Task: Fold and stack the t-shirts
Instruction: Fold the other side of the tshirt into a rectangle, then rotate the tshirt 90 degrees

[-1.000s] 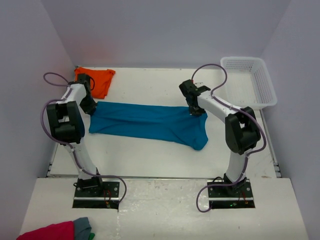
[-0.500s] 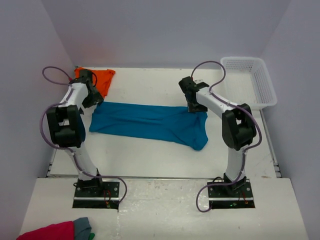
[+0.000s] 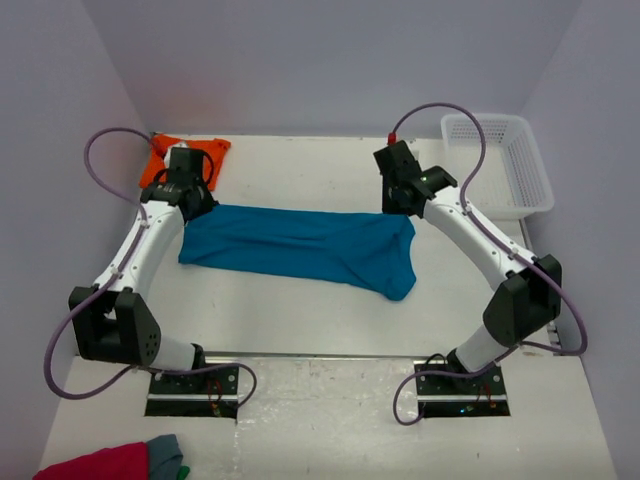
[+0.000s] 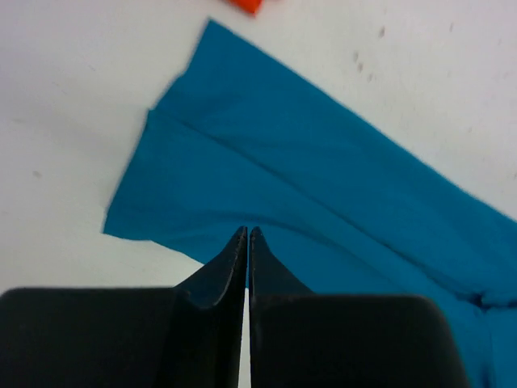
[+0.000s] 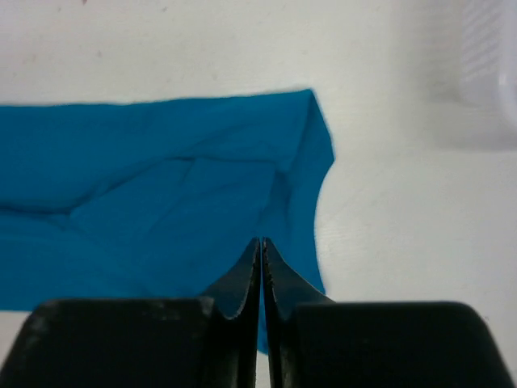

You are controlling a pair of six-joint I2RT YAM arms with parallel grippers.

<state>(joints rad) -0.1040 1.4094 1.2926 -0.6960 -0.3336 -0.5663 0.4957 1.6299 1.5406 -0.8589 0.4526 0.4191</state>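
Left claw (image 4: 247, 234) and right claw (image 5: 261, 242) both pinched closed, empty, above the flat teal t-shirt (image 3: 300, 245); orange t-shirt (image 3: 213, 152) at 11 o'clock.

Your left arm (image 3: 150, 245) stands extended from its base at the near left. The left elbow (image 3: 112, 325) sits low and out to the left. The forearm runs away toward the far left, and the left wrist (image 3: 186, 188) pitches downward. The left jaws are pressed together with only a hairline slit between the fingers (image 4: 222, 271) and nothing caught in them.

Your right arm (image 3: 470, 235) mirrors this. The right elbow (image 3: 525, 300) sits low and out to the right, the forearm runs away and inward, and the right wrist (image 3: 405, 180) pitches down. The right jaws are likewise closed, fingers (image 5: 242, 283) meeting at the tips, gripping nothing.

The two wrists sit well apart, at about the same depth.
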